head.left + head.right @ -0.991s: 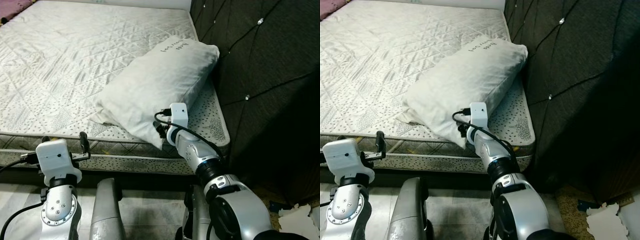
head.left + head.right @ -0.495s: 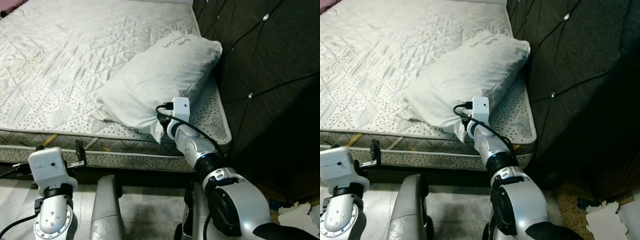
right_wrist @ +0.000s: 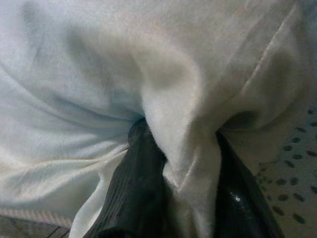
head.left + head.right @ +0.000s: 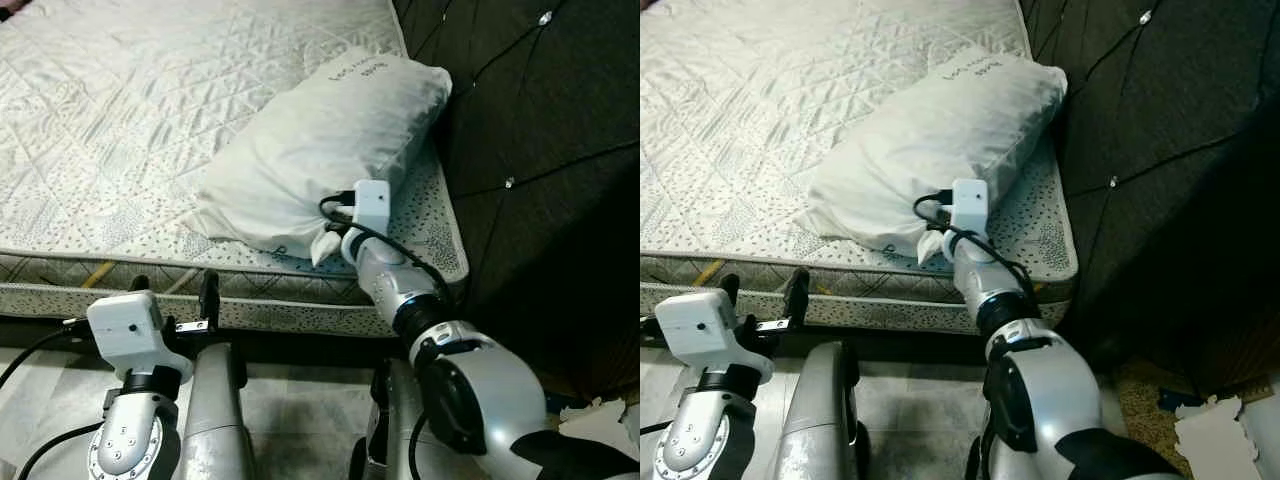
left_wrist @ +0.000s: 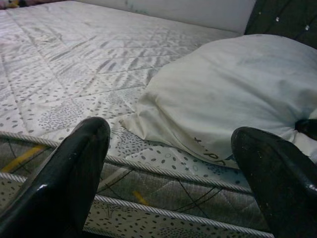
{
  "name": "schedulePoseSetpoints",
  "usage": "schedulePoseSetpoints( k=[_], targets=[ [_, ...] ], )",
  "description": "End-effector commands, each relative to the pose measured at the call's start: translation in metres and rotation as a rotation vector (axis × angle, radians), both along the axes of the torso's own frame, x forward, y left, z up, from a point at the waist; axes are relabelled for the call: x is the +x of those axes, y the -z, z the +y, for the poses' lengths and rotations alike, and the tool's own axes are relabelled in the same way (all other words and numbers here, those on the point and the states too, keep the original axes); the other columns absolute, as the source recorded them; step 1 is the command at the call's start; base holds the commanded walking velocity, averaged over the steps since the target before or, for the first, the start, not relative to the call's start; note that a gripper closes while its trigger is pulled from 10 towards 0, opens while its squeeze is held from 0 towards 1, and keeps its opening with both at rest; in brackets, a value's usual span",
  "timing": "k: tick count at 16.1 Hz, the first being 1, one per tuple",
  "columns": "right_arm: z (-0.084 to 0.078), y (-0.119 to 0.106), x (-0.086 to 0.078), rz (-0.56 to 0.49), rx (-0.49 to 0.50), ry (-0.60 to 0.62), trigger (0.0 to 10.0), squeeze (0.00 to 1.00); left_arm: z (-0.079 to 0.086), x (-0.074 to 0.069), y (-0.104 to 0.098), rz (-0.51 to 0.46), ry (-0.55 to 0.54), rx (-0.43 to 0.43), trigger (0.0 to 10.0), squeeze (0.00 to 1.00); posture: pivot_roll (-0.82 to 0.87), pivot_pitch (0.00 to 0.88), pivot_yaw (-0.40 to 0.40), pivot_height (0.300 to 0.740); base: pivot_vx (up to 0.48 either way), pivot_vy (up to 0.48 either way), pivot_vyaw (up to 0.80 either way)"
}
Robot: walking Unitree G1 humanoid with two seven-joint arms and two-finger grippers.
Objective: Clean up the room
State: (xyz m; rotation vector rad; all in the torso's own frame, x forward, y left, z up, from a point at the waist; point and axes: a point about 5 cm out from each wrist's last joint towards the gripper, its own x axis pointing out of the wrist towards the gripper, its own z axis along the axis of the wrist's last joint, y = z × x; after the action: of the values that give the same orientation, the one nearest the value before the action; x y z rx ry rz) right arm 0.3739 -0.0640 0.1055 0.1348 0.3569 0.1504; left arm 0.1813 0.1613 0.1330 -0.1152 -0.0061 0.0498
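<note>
A white pillow [image 4: 330,145] lies on the bare quilted mattress [image 4: 120,120], close to the dark tufted headboard [image 4: 540,120]. My right gripper [image 3: 183,183] is shut on the pillow's near corner, with a fold of white cloth pinched between its black fingers [image 3: 138,188]. In the eye views that gripper [image 4: 335,238] sits at the pillow's front edge, near the mattress corner. Low in front of the mattress side, my left gripper [image 5: 171,163] stands open with nothing between its fingers [image 5: 74,173]; it faces the pillow [image 5: 233,99].
The mattress edge [image 4: 250,300] runs across in front of me, over a dark gap below. The headboard walls off the right side. Torn white paper [image 4: 600,425] lies on the floor at the lower right. Pale floor [image 4: 290,410] shows between my arms.
The camera has tilted, so the whole scene shifted. My right gripper has pulled the pillow's corner into a pinched fold. My left gripper has swung right.
</note>
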Motion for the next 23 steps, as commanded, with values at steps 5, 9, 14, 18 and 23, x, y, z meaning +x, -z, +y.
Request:
schedulePoseSetpoints(
  k=[5, 9, 14, 18, 23],
  targets=[
    [-0.053, -0.049, 0.028, -0.180, -0.052, 0.220, 0.0, 0.00, 0.006, 0.002, -0.001, -0.024, -0.014, 0.006, 10.0, 0.00, 0.12, 0.084, -0.071, 0.554, 0.000, 0.000, 0.00],
    [-0.107, -0.082, 0.038, -0.253, -0.090, 0.387, 0.0, 0.00, 0.007, 0.009, -0.003, -0.041, -0.025, 0.022, 10.0, 0.00, 0.12, 0.060, -0.071, 0.554, 0.000, 0.000, 0.00],
    [-0.176, -0.131, 0.035, -0.425, -0.196, 0.596, 0.0, 0.00, 0.012, 0.017, -0.005, -0.055, -0.045, 0.099, 10.0, 0.00, 0.12, 0.023, -0.072, 0.554, 0.000, 0.000, 0.00],
    [-0.175, -0.089, 0.027, -0.322, -0.219, 0.532, 0.0, 0.00, 0.012, 0.021, -0.003, -0.054, -0.041, 0.127, 10.0, 0.00, 0.12, 0.004, -0.062, 0.554, 0.000, 0.000, 0.00],
    [-0.185, -0.045, 0.009, -0.216, -0.245, 0.571, 0.0, 0.00, 0.013, 0.022, -0.003, -0.054, -0.016, 0.164, 10.0, 0.00, 0.11, 0.000, -0.051, 0.554, 0.000, 0.000, 0.00]
  ],
)
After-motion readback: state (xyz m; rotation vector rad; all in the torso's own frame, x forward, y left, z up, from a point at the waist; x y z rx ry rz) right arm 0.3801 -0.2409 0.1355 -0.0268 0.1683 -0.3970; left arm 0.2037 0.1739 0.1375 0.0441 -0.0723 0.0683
